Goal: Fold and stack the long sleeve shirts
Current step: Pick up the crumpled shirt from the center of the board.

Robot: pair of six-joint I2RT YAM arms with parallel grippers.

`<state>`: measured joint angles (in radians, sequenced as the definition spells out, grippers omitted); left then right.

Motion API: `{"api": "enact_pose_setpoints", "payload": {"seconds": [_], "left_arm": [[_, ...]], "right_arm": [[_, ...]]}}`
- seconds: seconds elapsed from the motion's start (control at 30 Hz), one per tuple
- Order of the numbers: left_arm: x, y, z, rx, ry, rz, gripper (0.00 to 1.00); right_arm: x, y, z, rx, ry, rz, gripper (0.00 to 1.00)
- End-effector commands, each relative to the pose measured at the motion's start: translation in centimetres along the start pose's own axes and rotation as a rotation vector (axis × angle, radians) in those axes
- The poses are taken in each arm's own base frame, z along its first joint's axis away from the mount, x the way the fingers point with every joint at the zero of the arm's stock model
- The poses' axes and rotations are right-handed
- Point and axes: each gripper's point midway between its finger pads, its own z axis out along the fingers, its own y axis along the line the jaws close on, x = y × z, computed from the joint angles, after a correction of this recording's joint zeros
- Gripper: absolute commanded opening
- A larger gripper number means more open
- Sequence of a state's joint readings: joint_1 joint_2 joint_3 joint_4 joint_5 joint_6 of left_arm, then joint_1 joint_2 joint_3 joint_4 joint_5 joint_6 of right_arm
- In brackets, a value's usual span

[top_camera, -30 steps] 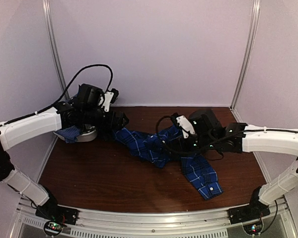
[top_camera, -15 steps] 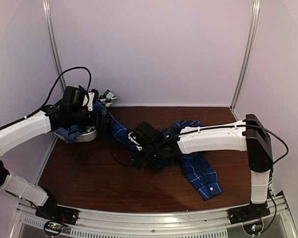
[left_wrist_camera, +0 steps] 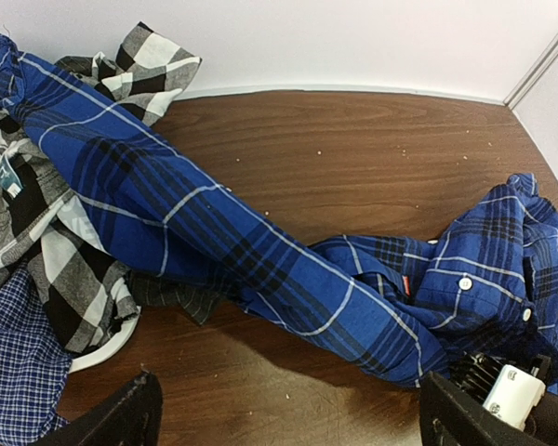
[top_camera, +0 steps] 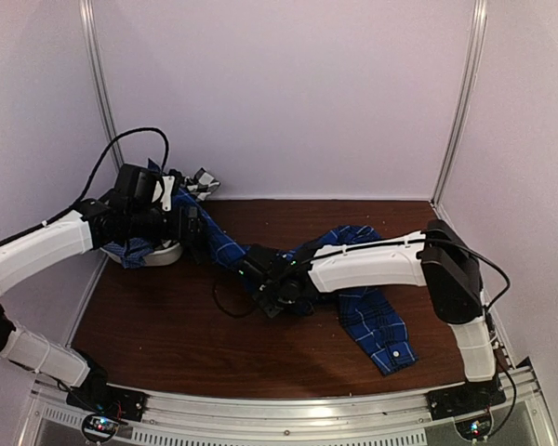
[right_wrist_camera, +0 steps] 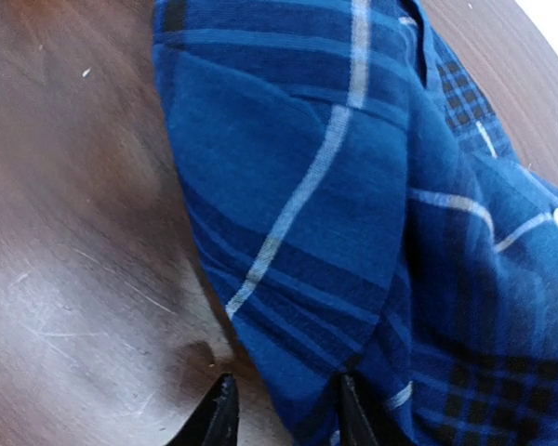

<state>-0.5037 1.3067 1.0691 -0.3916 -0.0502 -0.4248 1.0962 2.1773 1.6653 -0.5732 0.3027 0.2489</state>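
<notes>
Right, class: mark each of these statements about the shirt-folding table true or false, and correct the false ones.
1. The royal-blue plaid shirt is folded into a neat square. False: it sprawls crumpled across the table, from far left to near right.
2. The left gripper is open with nothing between its fingers. True.
3. The right gripper is down at an edge of the royal-blue plaid shirt. True.
4. The black-and-white plaid shirt lies alone at the near right of the table. False: it is bunched in the far left corner, with the royal-blue plaid shirt's end lying over it.
</notes>
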Motion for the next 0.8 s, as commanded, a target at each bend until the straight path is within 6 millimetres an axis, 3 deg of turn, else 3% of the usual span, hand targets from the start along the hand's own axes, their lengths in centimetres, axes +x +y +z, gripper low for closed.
{"api": "enact_pose_setpoints", "payload": {"seconds": [0.0,0.03,0.13,0.23,0.33,0.43,0.6,0.77], "left_arm": [[-1.0,0.4,-0.7,-0.015,-0.039,0.032,0.98],[-1.2,0.4,-0.8,-0.018,-0.040,0.045,0.98],[-1.7,0.4,-1.1,-0.029,-0.041,0.092,0.98],[-2.5,0.1,-1.6,-0.022,-0.056,0.147,0.98],[-3.3,-0.5,-2.3,0.004,-0.083,0.201,0.98],[-3.9,-2.3,-3.2,0.100,-0.121,0.278,0.98],[-3.3,-5.5,-4.2,0.281,-0.144,0.404,0.98],[-0.9,-7.7,-3.3,0.365,-0.104,0.536,0.98]], "right_arm": [[-0.7,-2.6,-1.2,0.065,-0.020,0.014,0.11],[-0.6,-3.2,-1.8,0.075,-0.019,0.014,0.00],[-0.5,-5.2,-4.7,0.067,-0.035,0.020,0.00],[-0.4,-7.9,-9.6,0.016,-0.079,0.053,0.00],[1.2,-10.7,-13.9,-0.014,-0.081,0.063,0.00],[3.0,-13.3,-17.7,-0.036,-0.084,0.092,0.00],[6.3,-17.9,-20.6,-0.030,-0.068,0.173,0.00],[9.0,-22.4,-20.0,0.060,-0.006,0.215,0.00]]}}
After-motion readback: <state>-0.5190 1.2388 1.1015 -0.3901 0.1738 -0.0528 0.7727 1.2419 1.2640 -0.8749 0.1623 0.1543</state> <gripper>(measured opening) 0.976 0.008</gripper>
